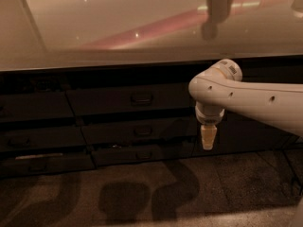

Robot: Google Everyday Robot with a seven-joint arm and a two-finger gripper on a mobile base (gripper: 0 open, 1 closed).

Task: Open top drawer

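Note:
The top drawer (104, 100) is the tallest dark front in the middle stack, just under the pale counter, and it sits flush with its neighbours. Its small dark bail handle (141, 98) is at the centre of the front. My gripper (207, 140) hangs pointing down from the white arm (246, 98), which reaches in from the right. It is to the right of the handle and lower, level with the second drawer, and touches nothing.
Two shallower drawers (142, 132) (141, 154) lie below the top one, and a further column of dark fronts (33, 136) stands to the left. The glossy counter top (118, 27) overhangs them. Speckled floor (142, 193) with arm shadows lies in front.

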